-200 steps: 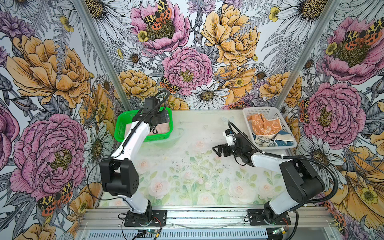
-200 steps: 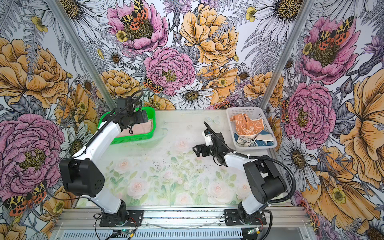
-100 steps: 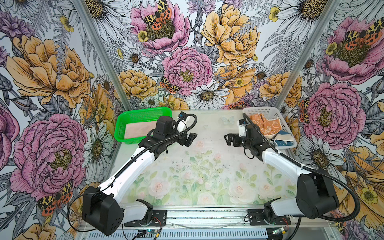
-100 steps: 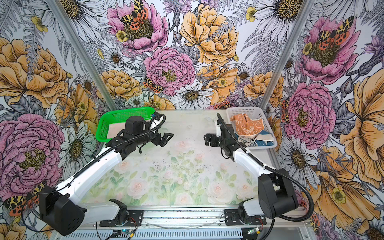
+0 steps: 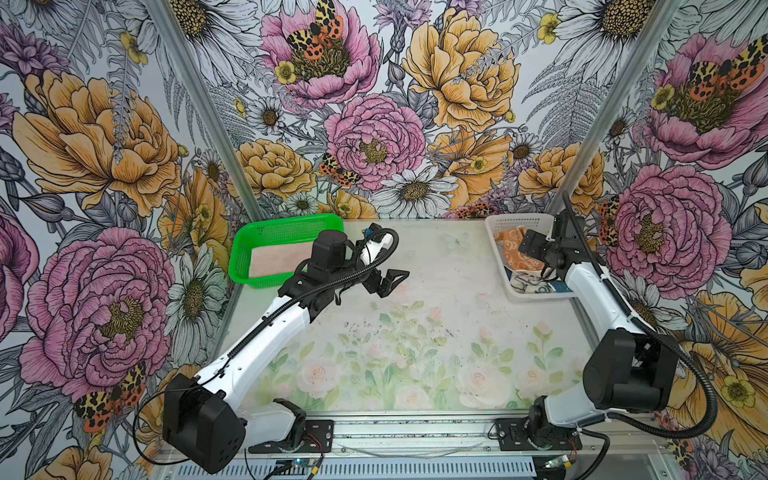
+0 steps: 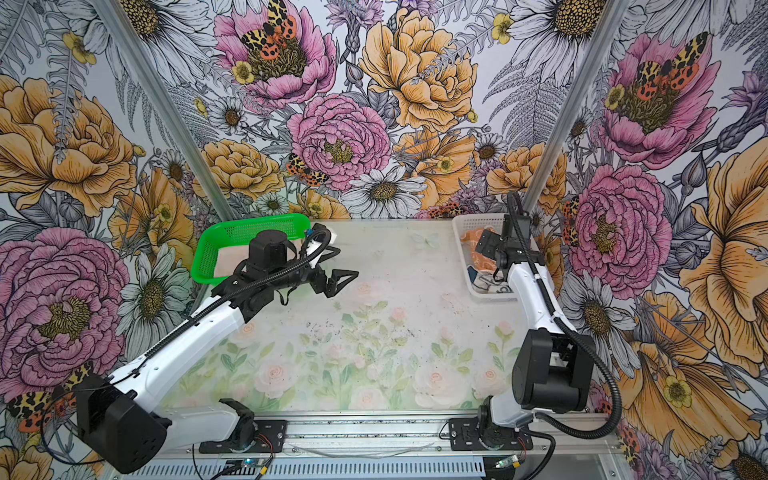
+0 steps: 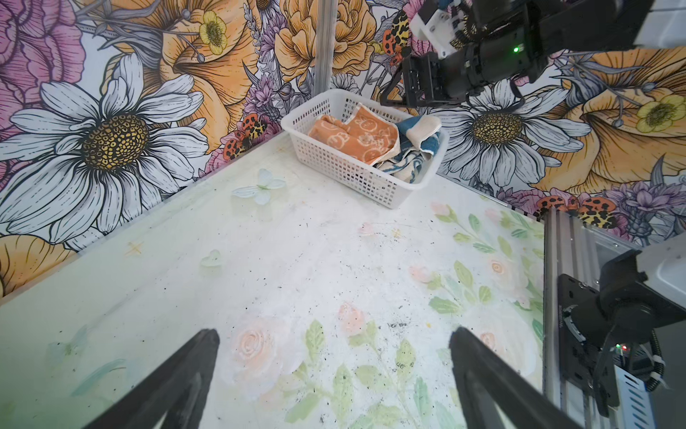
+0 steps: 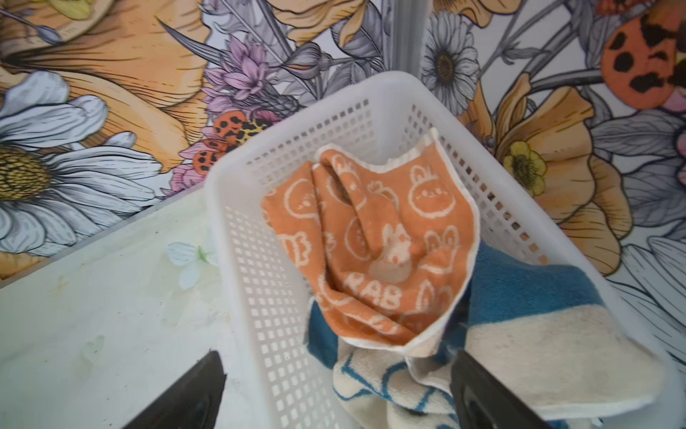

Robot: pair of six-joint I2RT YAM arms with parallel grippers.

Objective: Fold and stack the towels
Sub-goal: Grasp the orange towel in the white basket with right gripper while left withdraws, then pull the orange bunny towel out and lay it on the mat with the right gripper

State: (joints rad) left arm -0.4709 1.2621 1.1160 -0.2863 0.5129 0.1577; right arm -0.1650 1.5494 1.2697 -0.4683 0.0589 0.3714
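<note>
Your left end effector (image 7: 334, 356) hangs released over the bench (image 7: 297, 260); your right end effector (image 8: 336, 358) is released too, hovering above the orange towel (image 8: 371, 237) in the white basket (image 8: 260, 297).

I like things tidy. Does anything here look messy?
Yes. The orange towel and blue towel lie crumpled in the white basket, unfolded. The pink towel lies flat in the green basket. Black specks dot the table.

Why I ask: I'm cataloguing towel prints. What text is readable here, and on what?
"RAB": white letters on the orange towel, which lies in the white basket.
Small print on the right arm's base bracket: too small to read.
</note>
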